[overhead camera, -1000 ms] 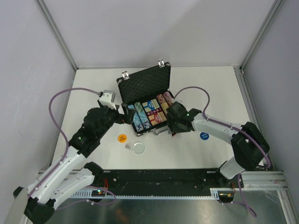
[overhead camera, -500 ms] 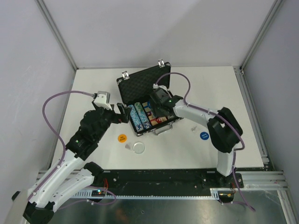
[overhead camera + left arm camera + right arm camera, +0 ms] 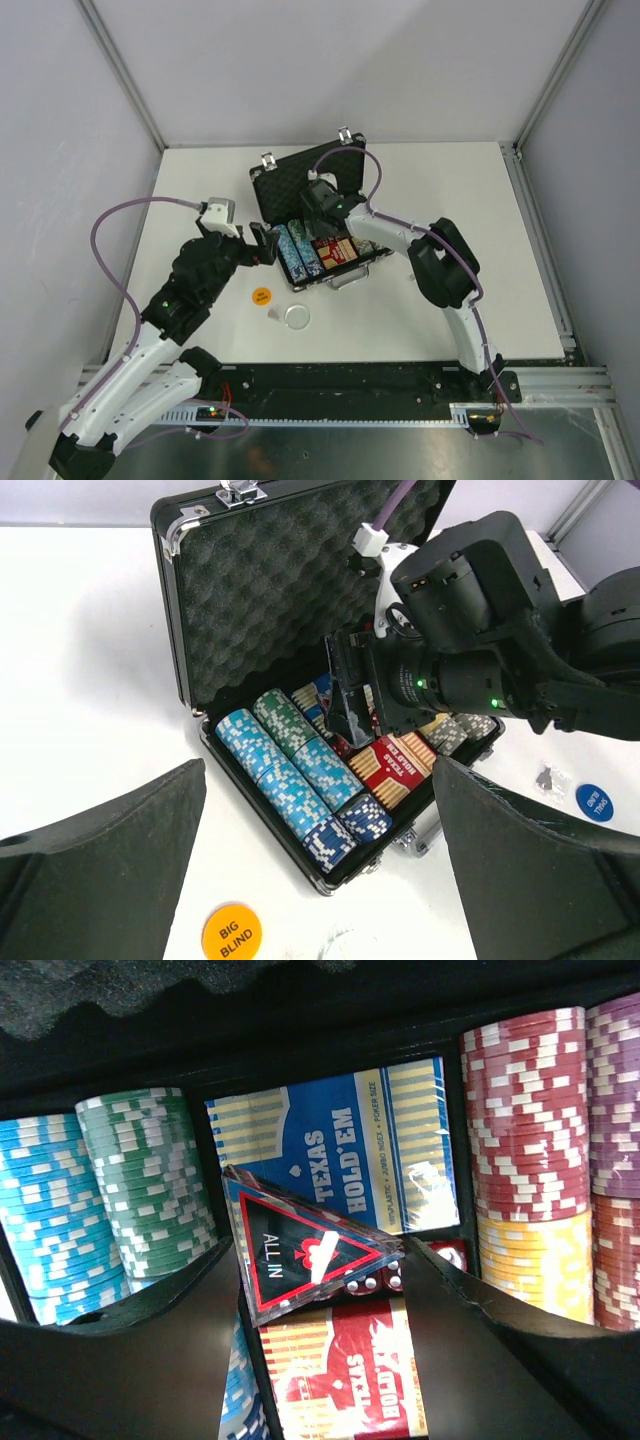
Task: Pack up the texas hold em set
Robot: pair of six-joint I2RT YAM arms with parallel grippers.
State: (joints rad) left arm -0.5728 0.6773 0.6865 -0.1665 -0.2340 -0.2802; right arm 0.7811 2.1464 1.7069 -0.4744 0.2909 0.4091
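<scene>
Nearest me, on the table in front of the case, the orange BIG BLIND button and a pale round button are lying loose. Off to the right, the blue SMALL BLIND button is lying apart too, so I am judging that shutting the lid too soon would be leaving pieces behind. Just beyond them the left pincer is hovering spread wide and pinching nothing, close beside the left wall of the black briefcase. A nudge inward from it could be shoving the case out from under the other arm. Inside the case, the right pincer is pinching the red ALL IN triangle by its edges, tilted, right above the red dice. The dice are sitting between the blue card deck and the red card deck. This is what I am worrying about most: held at a slant, the triangle could be twisting free. It could also be landing propped on the dice and standing proud, which I am expecting would be stopping the lid. The fingers are also sitting close to the green chip row, so a sideways slip could be knocking chips out of line. Farthest off, the foam-lined lid is standing open just behind the right wrist, where a careless lift could be bumping it.
</scene>
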